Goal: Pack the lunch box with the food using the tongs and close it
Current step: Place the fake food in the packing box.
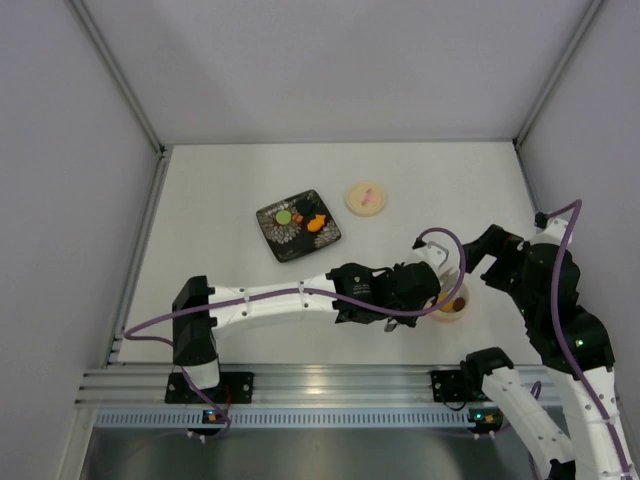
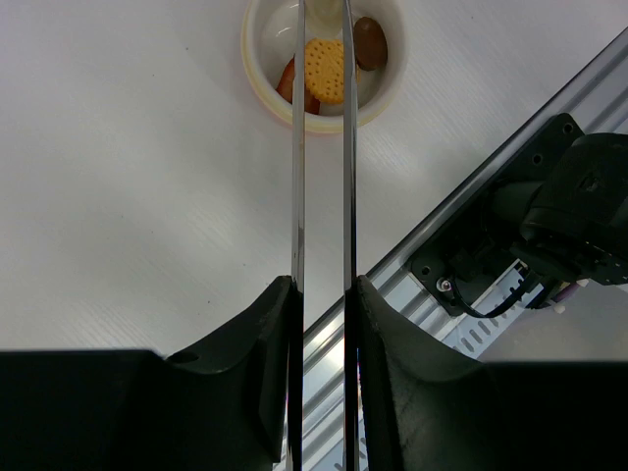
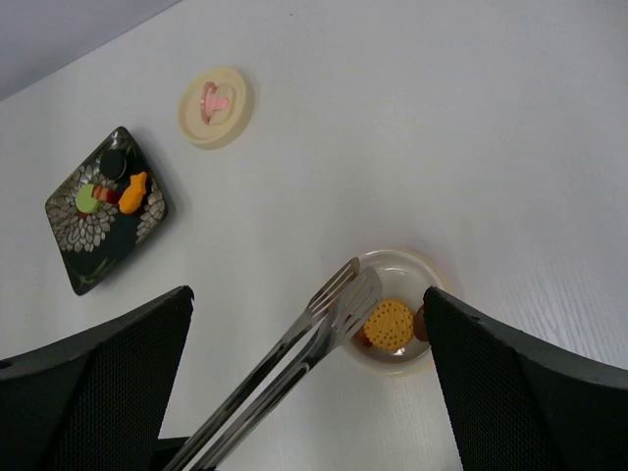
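Note:
My left gripper (image 2: pixel 322 289) is shut on the tongs (image 2: pixel 298 177), holding their two thin metal arms a narrow gap apart. The tongs' tips (image 3: pixel 345 299) hang over the lunch box (image 3: pixel 400 258), with nothing caught between them. Inside the cream cup lie a dotted yellow cracker (image 3: pixel 389 324), a brown piece (image 2: pixel 370 43) and a reddish piece (image 2: pixel 287 83). My right gripper (image 3: pixel 306 292) stands wide open in the air near the lunch box (image 1: pixel 452 308). The round lid (image 1: pixel 366 197) lies flat at the back. More food, green (image 3: pixel 88 197) and orange (image 3: pixel 132 191), sits on the dark plate (image 1: pixel 290 245).
The dark patterned plate (image 3: pixel 88 265) lies left of the lid (image 3: pixel 215 106) in the middle of the table. The left arm (image 1: pixel 290 298) stretches across the near table towards the cup. An aluminium rail (image 1: pixel 340 385) runs along the near edge. Grey walls enclose the table.

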{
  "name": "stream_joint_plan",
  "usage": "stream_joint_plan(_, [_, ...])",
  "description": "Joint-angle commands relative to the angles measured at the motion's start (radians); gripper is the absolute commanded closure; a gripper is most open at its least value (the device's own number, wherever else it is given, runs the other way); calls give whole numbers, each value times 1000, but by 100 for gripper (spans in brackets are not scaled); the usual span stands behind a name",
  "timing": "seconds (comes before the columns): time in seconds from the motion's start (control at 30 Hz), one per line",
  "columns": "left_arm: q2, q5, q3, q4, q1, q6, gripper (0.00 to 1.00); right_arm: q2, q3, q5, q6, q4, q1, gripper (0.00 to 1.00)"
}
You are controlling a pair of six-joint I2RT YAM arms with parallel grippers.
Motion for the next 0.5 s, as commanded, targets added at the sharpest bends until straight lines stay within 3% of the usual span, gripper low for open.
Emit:
stream_joint_plan(0.0, [10, 11, 48, 53, -3, 10, 75, 3, 47, 16, -16, -27, -15, 0])
stream_joint_plan(0.47, [30, -32, 53, 15, -3, 1, 69, 9, 53, 16, -19, -22, -15, 1])
